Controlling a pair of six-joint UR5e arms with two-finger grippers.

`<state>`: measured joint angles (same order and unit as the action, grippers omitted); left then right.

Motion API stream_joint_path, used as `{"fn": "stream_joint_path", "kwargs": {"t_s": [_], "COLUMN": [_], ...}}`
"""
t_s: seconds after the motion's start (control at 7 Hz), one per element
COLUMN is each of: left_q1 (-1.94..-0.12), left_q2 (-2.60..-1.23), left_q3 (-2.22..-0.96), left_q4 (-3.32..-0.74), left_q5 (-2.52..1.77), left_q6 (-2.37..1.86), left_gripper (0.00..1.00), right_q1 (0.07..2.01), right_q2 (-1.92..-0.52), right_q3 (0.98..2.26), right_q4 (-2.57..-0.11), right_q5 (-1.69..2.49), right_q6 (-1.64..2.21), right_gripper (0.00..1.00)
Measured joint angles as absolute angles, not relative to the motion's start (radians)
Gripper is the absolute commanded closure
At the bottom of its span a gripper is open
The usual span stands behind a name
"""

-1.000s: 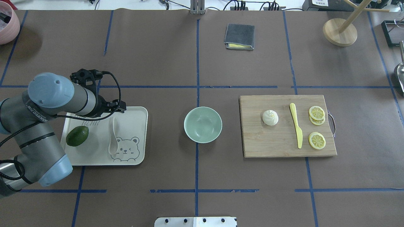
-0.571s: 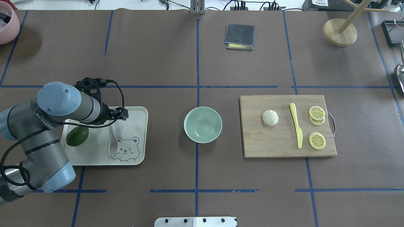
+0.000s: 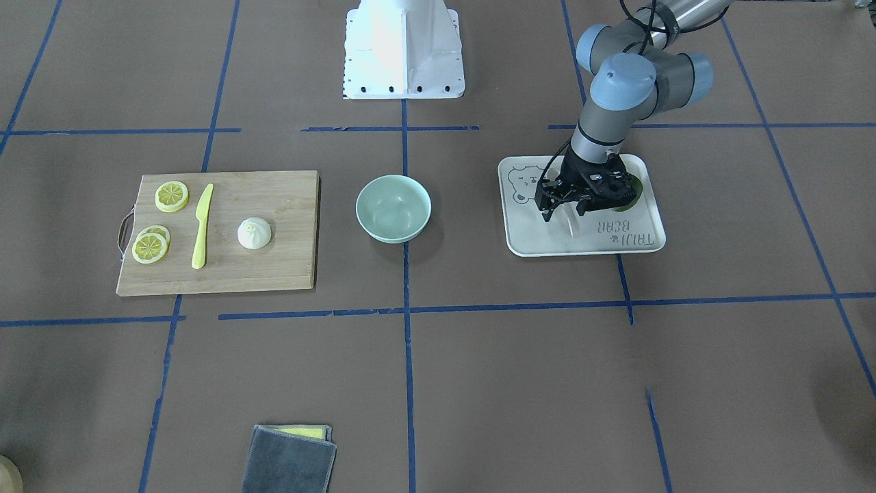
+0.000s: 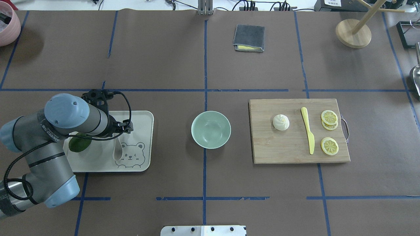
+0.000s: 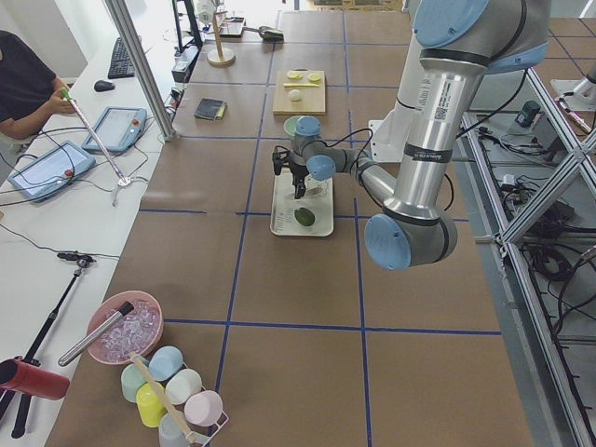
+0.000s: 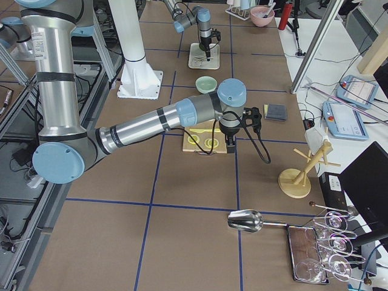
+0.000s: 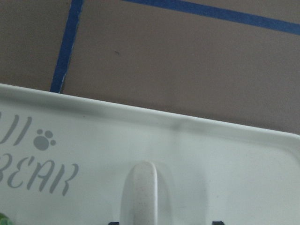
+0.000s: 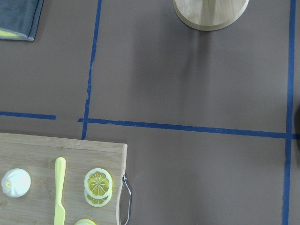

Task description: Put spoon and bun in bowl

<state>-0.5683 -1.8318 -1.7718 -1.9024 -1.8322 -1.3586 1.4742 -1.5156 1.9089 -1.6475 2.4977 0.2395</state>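
The white soup spoon (image 4: 117,149) lies on a cream bear tray (image 4: 141,131) at the left, with its handle pointing away from me. My left gripper (image 3: 567,211) is low over the handle (image 7: 143,192) and open, with one fingertip (image 7: 215,222) on each side of it. The pale green bowl (image 4: 211,129) stands empty at the table's middle. The white bun (image 4: 281,122) sits on a wooden cutting board (image 4: 288,147) at the right. My right gripper (image 6: 233,134) hangs high beside the board, and it is open.
A green avocado (image 4: 77,145) lies on the tray under my left arm. A yellow plastic knife (image 4: 308,134) and lemon slices (image 4: 329,146) lie on the board. A folded grey cloth (image 4: 248,38) and a wooden stand (image 4: 353,33) are at the far side.
My left wrist has moved from the tray's far edge toward me and down, so the gripper now sits over the spoon's handle. Nothing else has moved.
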Motion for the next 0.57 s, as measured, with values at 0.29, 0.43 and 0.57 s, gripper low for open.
{"fn": "stream_joint_path", "kwargs": {"t_s": [0.29,0.43,0.57], "left_q1": [-0.568,-0.568,-0.568], "left_q2": [-1.832,-1.832,-1.832], "left_q3": [-1.782,-1.785,-1.791], "left_q4": [-1.867,-1.853,-1.84], "left_q5": [-1.832,-1.832,-1.833], "left_q6": [-1.359,-1.359,-1.359], "left_gripper": [0.77,0.96,1.0], "right_q1": [1.474,1.474,1.473], "right_q2": [-1.516,-1.516,-1.516], "right_q3": [1.912,1.913,1.913], "right_q4": [-1.647,-1.647,-1.648], "right_q5": [2.499,2.499,2.499], "right_q6": [0.241,0.241,0.243], "right_gripper": [0.0,0.0,0.0]}}
